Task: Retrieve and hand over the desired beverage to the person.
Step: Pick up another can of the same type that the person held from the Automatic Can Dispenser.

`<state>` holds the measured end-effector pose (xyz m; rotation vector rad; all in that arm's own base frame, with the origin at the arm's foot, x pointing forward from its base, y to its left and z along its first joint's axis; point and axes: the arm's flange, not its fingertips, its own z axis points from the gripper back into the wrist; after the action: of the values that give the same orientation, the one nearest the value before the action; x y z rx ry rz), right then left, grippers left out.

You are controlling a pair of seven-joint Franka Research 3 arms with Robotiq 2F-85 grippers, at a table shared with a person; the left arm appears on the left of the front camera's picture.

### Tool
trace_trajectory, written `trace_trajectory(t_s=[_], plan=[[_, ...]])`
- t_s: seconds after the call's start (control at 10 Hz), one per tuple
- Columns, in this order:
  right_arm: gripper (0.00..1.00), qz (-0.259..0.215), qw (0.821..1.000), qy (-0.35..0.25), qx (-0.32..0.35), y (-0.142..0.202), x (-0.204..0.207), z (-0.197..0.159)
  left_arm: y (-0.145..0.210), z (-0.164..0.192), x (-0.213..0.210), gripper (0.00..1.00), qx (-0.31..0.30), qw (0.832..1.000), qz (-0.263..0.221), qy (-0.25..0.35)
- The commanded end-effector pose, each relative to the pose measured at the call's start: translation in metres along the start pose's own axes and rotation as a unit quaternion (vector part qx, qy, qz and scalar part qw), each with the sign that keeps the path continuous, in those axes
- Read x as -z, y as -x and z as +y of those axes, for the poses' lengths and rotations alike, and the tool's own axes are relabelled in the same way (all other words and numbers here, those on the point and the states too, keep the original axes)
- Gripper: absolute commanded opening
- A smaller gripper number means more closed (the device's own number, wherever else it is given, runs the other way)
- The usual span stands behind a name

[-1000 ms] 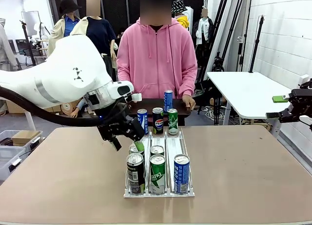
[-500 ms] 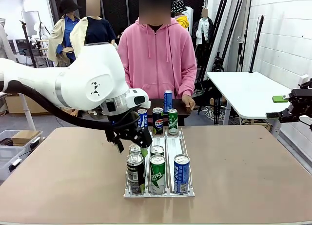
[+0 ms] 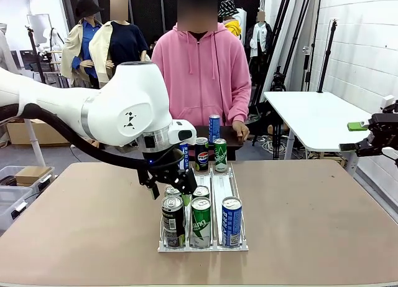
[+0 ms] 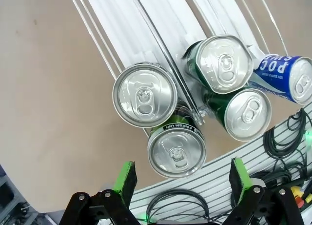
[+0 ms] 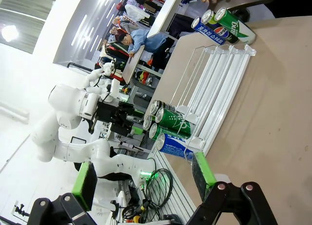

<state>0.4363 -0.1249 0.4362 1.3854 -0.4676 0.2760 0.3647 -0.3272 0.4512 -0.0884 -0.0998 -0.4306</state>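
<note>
The person (image 3: 200, 69) in a pink hooded sweatshirt stands at the far side, one hand (image 3: 240, 131) resting on a dark table beside a blue can (image 3: 214, 127). A white wire rack (image 3: 219, 186) holds a front row of cans: black (image 3: 173, 220), green (image 3: 200, 221) and blue (image 3: 231, 220). Two more cans (image 3: 200, 192) stand behind them and three at the far end (image 3: 201, 154). My left gripper (image 3: 173, 181) hangs open just above the left lane. Its pads (image 4: 126, 176) straddle the black can (image 4: 176, 148) from above. My right gripper (image 3: 367, 137) is open at the far right, off the table.
The rack's lanes (image 4: 161, 20) lie bare between the near and far cans. A white table (image 3: 311, 116) stands at the back right. The right wrist view looks across the table at the rack (image 5: 219, 81) and the left arm (image 5: 78, 108).
My left arm has swung right and lowered its gripper over the left lane's cans. The right gripper, the cans and the person have stayed put.
</note>
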Motion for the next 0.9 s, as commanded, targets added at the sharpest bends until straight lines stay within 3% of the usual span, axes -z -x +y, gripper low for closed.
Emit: trace_trajectory(t_s=[0.0,0.8], plan=[[1.00,-0.005,1.000,0.001,0.005,0.001,0.001,0.001,-0.005,-0.009,0.001,1.00,-0.015,1.000,0.008,-0.022],[1.00,-0.005,1.000,0.001,0.005,0.001,0.001,0.001,-0.006,-0.003,0.032,1.00,-0.029,0.999,0.010,-0.035]])
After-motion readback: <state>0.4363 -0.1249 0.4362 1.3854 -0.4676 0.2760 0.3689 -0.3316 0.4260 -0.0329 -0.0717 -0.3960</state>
